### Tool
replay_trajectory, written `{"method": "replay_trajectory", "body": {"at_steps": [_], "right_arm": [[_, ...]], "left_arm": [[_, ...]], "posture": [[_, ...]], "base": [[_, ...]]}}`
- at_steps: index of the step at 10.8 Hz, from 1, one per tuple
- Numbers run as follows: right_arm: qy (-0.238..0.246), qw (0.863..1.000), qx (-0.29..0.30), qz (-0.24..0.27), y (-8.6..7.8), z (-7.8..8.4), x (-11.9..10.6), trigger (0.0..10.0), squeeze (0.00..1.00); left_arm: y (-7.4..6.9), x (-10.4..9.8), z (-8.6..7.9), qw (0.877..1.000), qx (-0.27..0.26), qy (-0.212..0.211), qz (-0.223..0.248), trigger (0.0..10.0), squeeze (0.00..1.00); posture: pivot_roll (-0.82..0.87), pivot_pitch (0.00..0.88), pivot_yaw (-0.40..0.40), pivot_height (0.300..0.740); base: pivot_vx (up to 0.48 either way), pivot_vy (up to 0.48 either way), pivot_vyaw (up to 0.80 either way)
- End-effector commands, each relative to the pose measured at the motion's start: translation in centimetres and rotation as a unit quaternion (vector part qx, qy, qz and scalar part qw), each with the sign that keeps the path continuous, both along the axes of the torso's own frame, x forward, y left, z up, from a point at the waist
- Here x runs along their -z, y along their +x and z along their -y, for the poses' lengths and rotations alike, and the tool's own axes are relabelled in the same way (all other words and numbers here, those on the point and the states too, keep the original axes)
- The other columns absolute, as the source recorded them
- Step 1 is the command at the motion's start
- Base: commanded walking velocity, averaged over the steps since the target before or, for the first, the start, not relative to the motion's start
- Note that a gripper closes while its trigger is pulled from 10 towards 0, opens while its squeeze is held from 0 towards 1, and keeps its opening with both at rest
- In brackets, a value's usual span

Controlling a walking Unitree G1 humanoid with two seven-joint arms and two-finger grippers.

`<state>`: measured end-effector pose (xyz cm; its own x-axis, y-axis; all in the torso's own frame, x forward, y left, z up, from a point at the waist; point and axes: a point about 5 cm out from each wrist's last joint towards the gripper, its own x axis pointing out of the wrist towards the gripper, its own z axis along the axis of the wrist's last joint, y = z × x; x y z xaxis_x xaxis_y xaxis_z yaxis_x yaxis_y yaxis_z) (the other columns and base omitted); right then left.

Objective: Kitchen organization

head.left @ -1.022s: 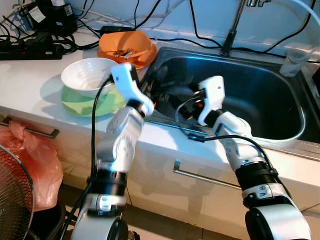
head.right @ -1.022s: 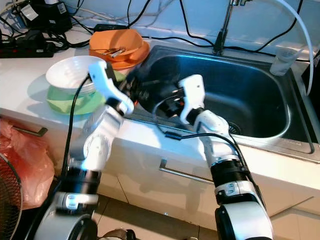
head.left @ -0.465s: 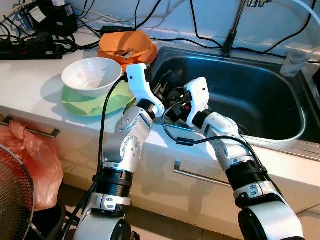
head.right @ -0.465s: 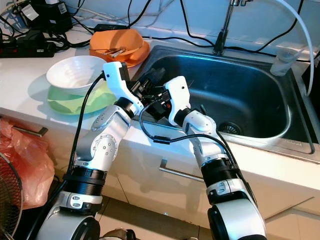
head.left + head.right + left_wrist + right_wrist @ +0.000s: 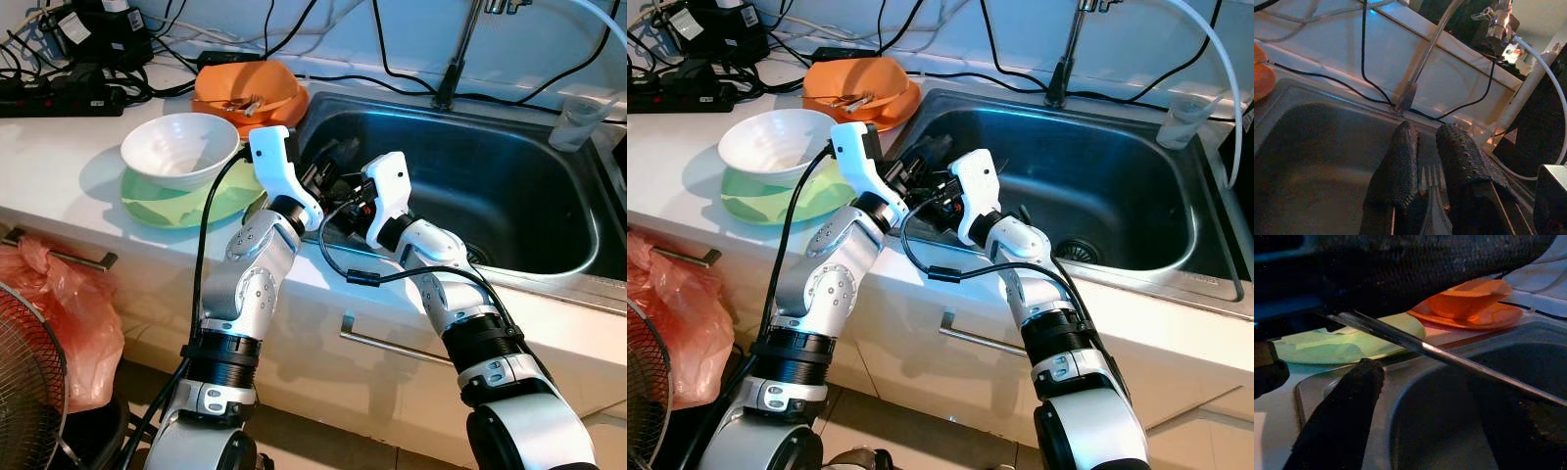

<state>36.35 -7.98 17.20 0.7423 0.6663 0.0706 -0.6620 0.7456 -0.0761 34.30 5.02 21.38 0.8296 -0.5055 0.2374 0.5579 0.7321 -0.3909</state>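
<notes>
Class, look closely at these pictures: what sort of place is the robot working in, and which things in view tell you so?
Most likely a home kitchen counter. Clues: a deep stainless steel sink with a metal tap behind it, and a white ceramic bowl sitting on a green plate beside an orange bowl.

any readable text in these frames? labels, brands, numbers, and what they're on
None can be read.
Black adapters at the counter's back left: pale stickers, too small and blurred to read.
White bowl, green plate, orange dishes, clear cup, sink: no print visible.
Left claw, holding a fork, and right claw: no markings visible.
</notes>
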Motion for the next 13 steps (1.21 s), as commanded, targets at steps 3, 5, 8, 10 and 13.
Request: {"method": "replay_trajectory", "body": {"at_steps": [3,5,8,10,13], "right_arm": [[0.007,1.000,0.007,0.023,0.49,0.21,-1.20,0.0,0.00],[0.007,1.000,0.011,0.023,0.54,0.26,-1.10,0.0,0.00],[0.006,1.000,0.014,0.023,0.57,0.35,-0.97,0.0,0.00],[0.006,1.000,0.015,0.024,0.59,0.39,-0.95,0.0,0.00],[0.006,1.000,0.016,0.024,0.64,0.44,-0.92,0.0,0.00]], "left_arm": [[-0.60,0.29,1.02,1.000,0.022,0.006,-0.008,0.0,0.00],[-0.62,0.26,0.99,1.000,0.024,0.007,-0.008,0.0,0.00],[-0.62,0.11,1.03,1.000,0.027,0.008,-0.007,0.0,0.00],[-0.61,-0.03,1.03,1.000,0.027,0.009,-0.006,0.0,0.00],[-0.68,-0.29,1.22,0.999,0.030,0.011,-0.002,0.0,0.00]], "posture": [[0.03,0.039,-0.004,0.740],[0.03,0.036,-0.002,0.740],[0.03,0.036,-0.002,0.740],[0.03,0.037,-0.003,0.740],[0.03,0.036,-0.004,0.740]], "base": [[0.000,0.000,0.00],[0.000,0.000,0.00],[0.000,0.000,0.00],[0.000,0.000,0.00],[0.000,0.000,0.00]]}}
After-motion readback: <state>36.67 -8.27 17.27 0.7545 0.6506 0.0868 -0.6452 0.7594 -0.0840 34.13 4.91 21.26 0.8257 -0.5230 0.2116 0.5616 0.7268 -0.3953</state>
